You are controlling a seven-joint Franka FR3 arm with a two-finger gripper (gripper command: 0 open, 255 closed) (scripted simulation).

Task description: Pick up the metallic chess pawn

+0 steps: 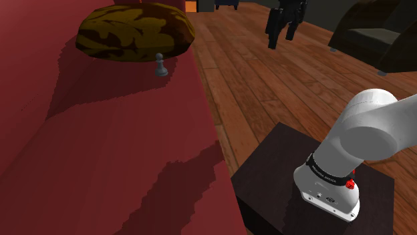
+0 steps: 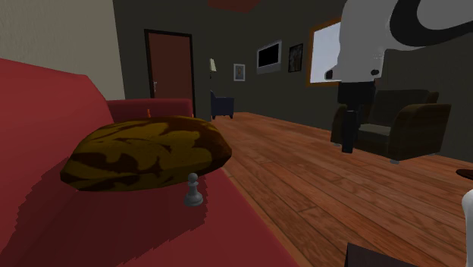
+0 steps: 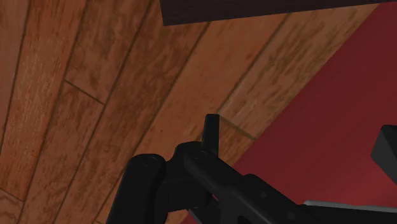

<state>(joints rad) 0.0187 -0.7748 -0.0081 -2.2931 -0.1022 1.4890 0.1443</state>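
A small grey metallic chess pawn stands upright on the red sofa seat, just in front of a brown and yellow patterned cushion. The second exterior view has the pawn at the cushion's lower right edge. My black gripper hangs over the wooden floor, well off to the shoulder view's right of the pawn. It hangs below the white arm in front of an armchair. In the wrist view the gripper is open, its fingers apart with nothing between them.
The sofa's edge runs beside a plank floor. My dark stand sits on that floor. A dark armchair stands behind the gripper. A brown door and wall pictures are at the room's far end.
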